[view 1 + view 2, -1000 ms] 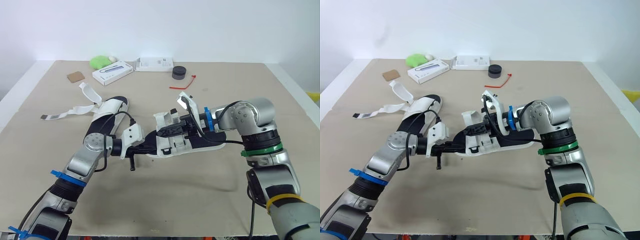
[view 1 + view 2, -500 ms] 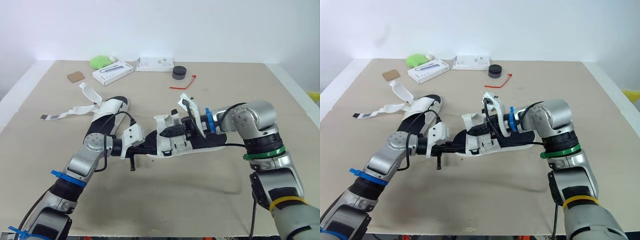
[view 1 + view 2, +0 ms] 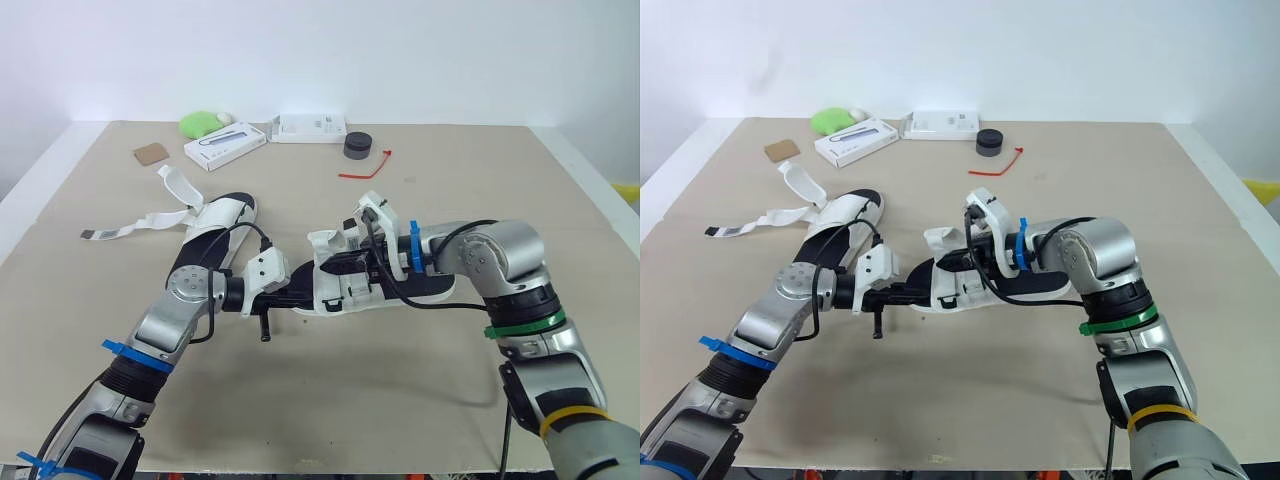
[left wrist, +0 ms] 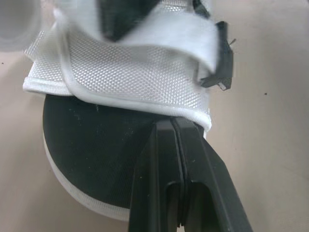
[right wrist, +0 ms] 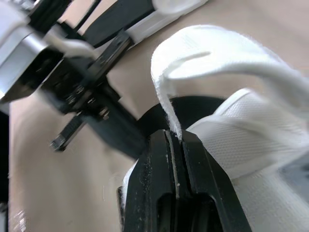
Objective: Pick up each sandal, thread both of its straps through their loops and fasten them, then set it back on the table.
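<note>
1. Currently the left claw (image 4: 172,123) is clenched, its two black fingers pressed flat together with no gap. Their tips lie on the black footbed at the toe end of the sandal (image 3: 430,287), right at the edge of its white mesh panel (image 4: 120,77). I cannot tell whether anything is pinched between them.
2. The right claw (image 5: 172,135) is clamped on a thin white strap (image 5: 212,48). The strap rises from between its fingertips and curls over just beyond them.
3. That sandal lies on the table (image 3: 500,200) between the two claws, with its toe toward the left claw and its heel end by the right wrist.
4. A second sandal (image 3: 222,222) lies beyond the left claw and apart from it. It is unfastened, and its loose strap (image 3: 120,229) trails flat across the table away from both claws.
5. Well beyond both claws, near the table's far edge, sit several other things:
   - a green object (image 3: 203,123)
   - a long white box (image 3: 225,146)
   - a second white box (image 3: 312,128)
   - a black round puck (image 3: 357,146)
   - a red tie (image 3: 366,168)
   - a brown card scrap (image 3: 152,153)
</note>
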Controlling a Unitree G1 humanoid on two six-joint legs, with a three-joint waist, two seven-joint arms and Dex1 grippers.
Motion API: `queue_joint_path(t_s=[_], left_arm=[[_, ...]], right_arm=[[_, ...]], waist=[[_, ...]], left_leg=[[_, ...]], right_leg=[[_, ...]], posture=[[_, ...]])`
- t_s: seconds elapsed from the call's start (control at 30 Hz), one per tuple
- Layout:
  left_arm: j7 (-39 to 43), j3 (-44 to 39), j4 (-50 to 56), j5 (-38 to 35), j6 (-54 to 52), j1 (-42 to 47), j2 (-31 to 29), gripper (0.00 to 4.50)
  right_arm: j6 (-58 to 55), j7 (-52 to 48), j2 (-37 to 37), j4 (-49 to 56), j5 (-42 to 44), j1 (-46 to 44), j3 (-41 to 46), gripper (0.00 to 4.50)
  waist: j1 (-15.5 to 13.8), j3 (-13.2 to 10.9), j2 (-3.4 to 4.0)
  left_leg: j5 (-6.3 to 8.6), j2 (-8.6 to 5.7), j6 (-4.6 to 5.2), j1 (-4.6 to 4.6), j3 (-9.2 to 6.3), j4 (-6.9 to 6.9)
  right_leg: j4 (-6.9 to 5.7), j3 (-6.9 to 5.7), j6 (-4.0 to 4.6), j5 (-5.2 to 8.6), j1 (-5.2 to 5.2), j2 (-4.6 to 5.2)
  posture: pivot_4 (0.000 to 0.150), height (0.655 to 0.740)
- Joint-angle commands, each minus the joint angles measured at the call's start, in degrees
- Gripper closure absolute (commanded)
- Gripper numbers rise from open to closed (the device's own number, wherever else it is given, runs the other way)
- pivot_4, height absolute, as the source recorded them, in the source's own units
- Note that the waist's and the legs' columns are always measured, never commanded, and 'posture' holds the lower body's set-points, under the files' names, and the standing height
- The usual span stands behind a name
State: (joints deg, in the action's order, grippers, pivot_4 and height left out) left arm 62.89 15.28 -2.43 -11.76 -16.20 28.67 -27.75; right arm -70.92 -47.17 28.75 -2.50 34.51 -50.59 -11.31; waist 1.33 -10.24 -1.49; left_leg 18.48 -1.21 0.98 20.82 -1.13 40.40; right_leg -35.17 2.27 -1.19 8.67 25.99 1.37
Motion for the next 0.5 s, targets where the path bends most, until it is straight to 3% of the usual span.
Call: queue_joint_path(t_s=[0.03,0.27,0.5], left_arm=[[-0.11,0.18,-0.23,0.33,0.01,0.11,0.13,4.5],[-0.22,0.02,-0.08,0.27,-0.18,-0.09,0.04,4.5],[-0.43,0.01,-0.13,0.32,-0.24,0.0,0.18,4.5]], right_arm=[[-0.25,0.65,-1.53,0.58,0.51,-2.7,1.79,4.48],[-4.71,1.32,-2.3,2.32,2.44,-4.04,3.6,4.48],[-5.19,0.25,-0.02,7.1,2.28,0.04,1.47,4.48]], waist=[[0.0,0.0,0.0],[0.0,0.0,0.0],[0.0,0.0,0.0]], left_leg=[[0.0,0.0,0.0,0.0,0.0,0.0],[-0.01,0.0,-0.02,-0.01,-0.01,0.01],[-0.01,0.0,-0.02,0.0,-0.01,0.0]], right_leg=[[0.0,0.01,0.0,0.0,0.0,0.01],[-0.03,0.0,0.02,-0.02,0.0,0.01],[-0.02,0.0,0.02,-0.01,0.0,0.01]], posture=[[0.15,0.74],[0.15,0.74],[0.15,0.74]])
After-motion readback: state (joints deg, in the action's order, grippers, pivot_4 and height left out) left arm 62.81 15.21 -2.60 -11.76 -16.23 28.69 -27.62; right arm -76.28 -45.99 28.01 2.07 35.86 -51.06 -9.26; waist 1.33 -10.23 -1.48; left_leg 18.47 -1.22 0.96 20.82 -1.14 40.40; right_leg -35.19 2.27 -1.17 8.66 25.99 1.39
